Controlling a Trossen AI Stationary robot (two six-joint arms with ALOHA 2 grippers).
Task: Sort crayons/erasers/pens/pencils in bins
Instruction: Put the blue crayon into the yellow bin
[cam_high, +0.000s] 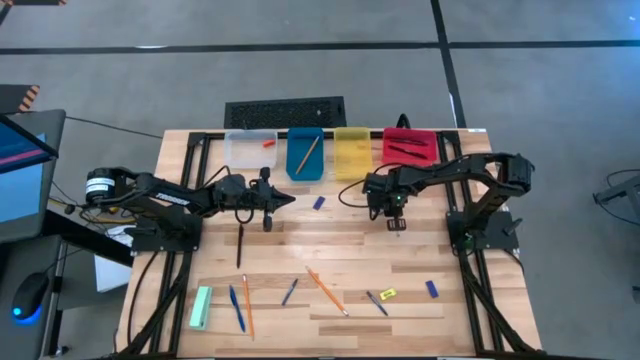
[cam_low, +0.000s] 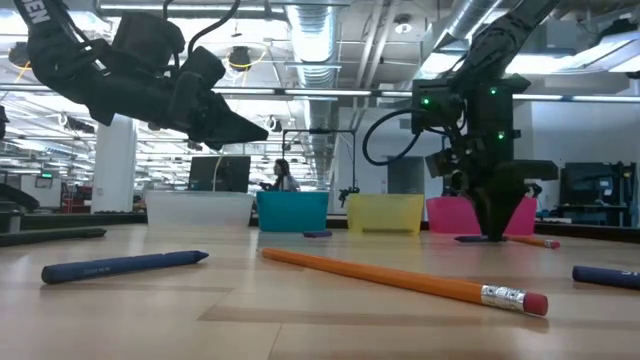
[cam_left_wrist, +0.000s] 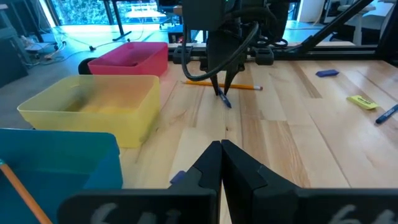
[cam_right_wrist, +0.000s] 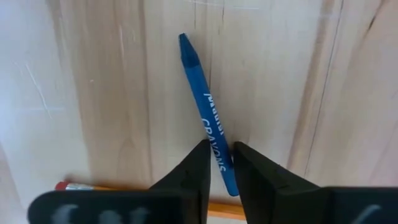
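Note:
My right gripper (cam_high: 395, 224) points straight down in front of the yellow bin (cam_high: 352, 150) and red bin (cam_high: 408, 145). It is closing on a blue crayon (cam_right_wrist: 202, 106) that lies on the table. An orange pencil (cam_right_wrist: 68, 185) lies right beside that crayon. My left gripper (cam_high: 275, 205) is shut and hovers above the table in front of the clear bin (cam_high: 250, 148) and blue bin (cam_high: 305, 152), holding nothing. The clear bin holds a red eraser (cam_high: 268, 144), the blue bin a pencil, the red bin dark pens. My right gripper is closing on the blue crayon between its two fingers, on the half toward its blunt end (cam_right_wrist: 214, 142). The fingers come from above, pointing down, and lie across the crayon. The crayon lies flat on the table, its pointed end (cam_right_wrist: 185, 43) sticking out ahead of the fingers.
On the near half of the table lie a black pen (cam_high: 240, 245), blue pens (cam_high: 237, 308), orange pencils (cam_high: 325, 290), a yellow eraser (cam_high: 388, 294), a blue eraser (cam_high: 432, 288) and a green block (cam_high: 201, 307). Another blue eraser (cam_high: 319, 202) lies between the grippers.

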